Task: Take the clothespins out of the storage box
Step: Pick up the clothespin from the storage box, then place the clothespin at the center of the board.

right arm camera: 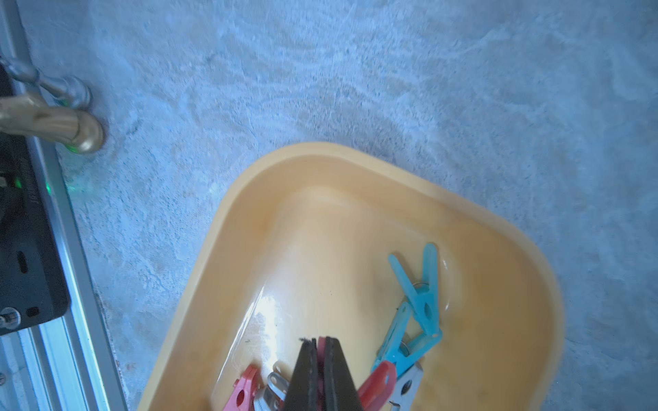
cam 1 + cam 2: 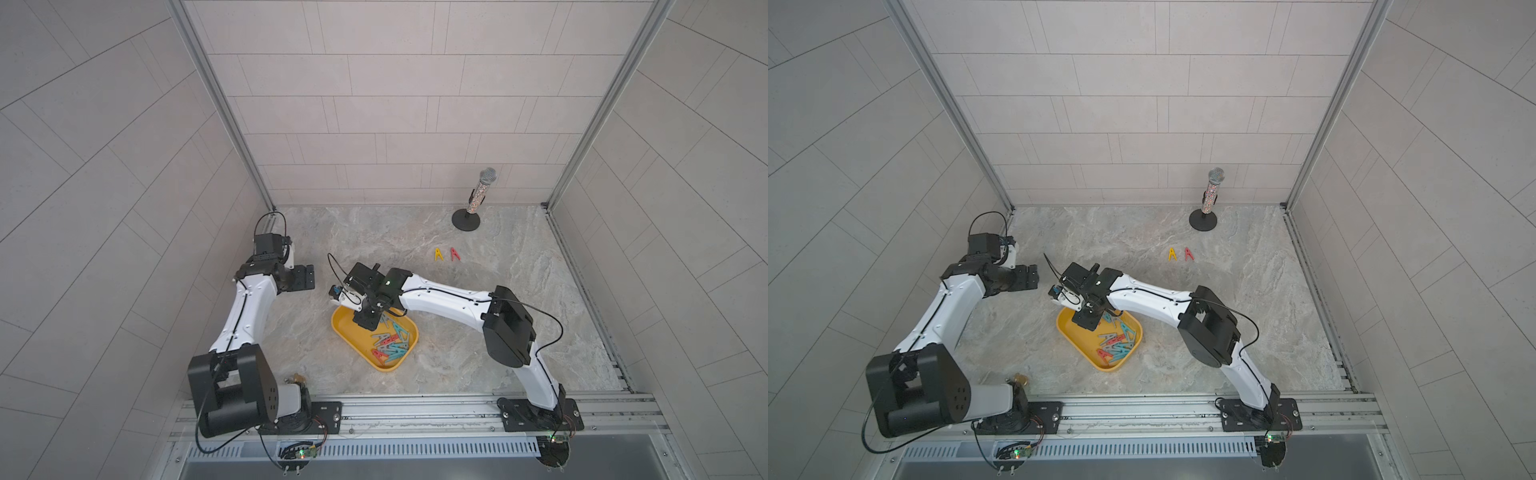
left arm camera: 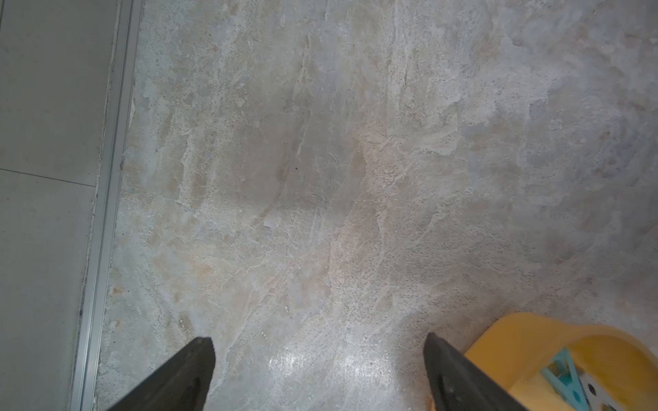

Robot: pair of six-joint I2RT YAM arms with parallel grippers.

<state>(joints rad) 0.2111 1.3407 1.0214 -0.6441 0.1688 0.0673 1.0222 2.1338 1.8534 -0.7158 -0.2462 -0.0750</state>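
Down in the glossy, round-cornered yellow storage box (image 1: 320, 231), the right gripper (image 1: 320, 339) pinches a thin red clothespin (image 1: 321, 348); the left gripper (image 3: 318, 341) gapes wide over the veined stone tabletop (image 3: 320, 160).

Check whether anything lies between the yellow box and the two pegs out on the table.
Nothing visible does: the table between the storage box and the yellow clothespin and red clothespin shows bare, though the right forearm hides part. The microphone stands off that line. The right gripper looks shut on a red peg in the box.
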